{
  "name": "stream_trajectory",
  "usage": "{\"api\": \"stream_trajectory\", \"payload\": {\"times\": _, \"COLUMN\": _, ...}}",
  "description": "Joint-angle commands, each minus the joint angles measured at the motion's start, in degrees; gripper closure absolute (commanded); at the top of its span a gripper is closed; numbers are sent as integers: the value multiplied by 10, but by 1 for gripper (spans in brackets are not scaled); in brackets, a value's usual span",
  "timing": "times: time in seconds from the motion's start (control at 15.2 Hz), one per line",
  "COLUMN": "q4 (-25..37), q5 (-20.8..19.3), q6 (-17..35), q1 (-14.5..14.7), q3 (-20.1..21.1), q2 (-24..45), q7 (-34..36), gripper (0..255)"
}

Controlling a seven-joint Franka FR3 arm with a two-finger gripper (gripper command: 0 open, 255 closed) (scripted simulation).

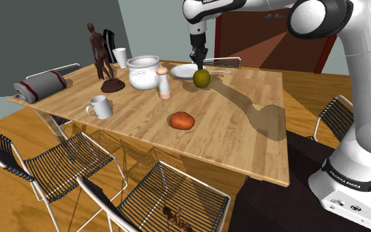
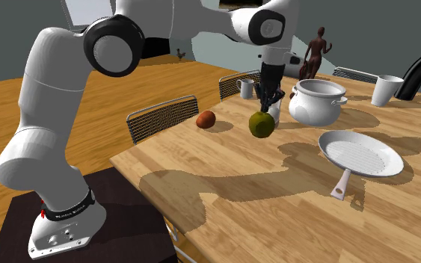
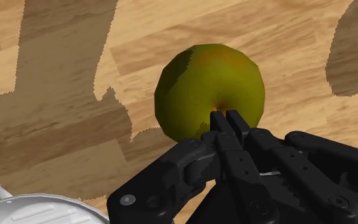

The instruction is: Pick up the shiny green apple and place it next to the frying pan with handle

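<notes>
One black gripper (image 3: 226, 117) was at the top of the yellow-green apple (image 3: 196, 79), not holding it, fingers (image 3: 217, 122) nearly together, near the white frying pan (image 2: 360, 153) on the wooden table (image 2: 223, 175); grasping step, I judged, next wanting the fingers opened, then a grip on the apple.
</notes>
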Motion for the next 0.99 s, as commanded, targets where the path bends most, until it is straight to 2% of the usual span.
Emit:
{"api": "stream_trajectory", "payload": {"times": 0.0, "q4": -16, "q5": 0, "q6": 16, "q1": 0, "q3": 0, "q2": 0, "q7": 0, "gripper": 255}}
{"api": "stream_trajectory", "payload": {"times": 0.66, "q4": -85, "q5": -1, "q6": 90, "q1": -1, "q3": 0, "q2": 4, "q7": 2, "gripper": 255}}
{"api": "stream_trajectory", "payload": {"times": 0.92, "q4": -85, "q5": -1, "q6": 90, "q1": -1, "q3": 0, "q2": 4, "q7": 2, "gripper": 255}}
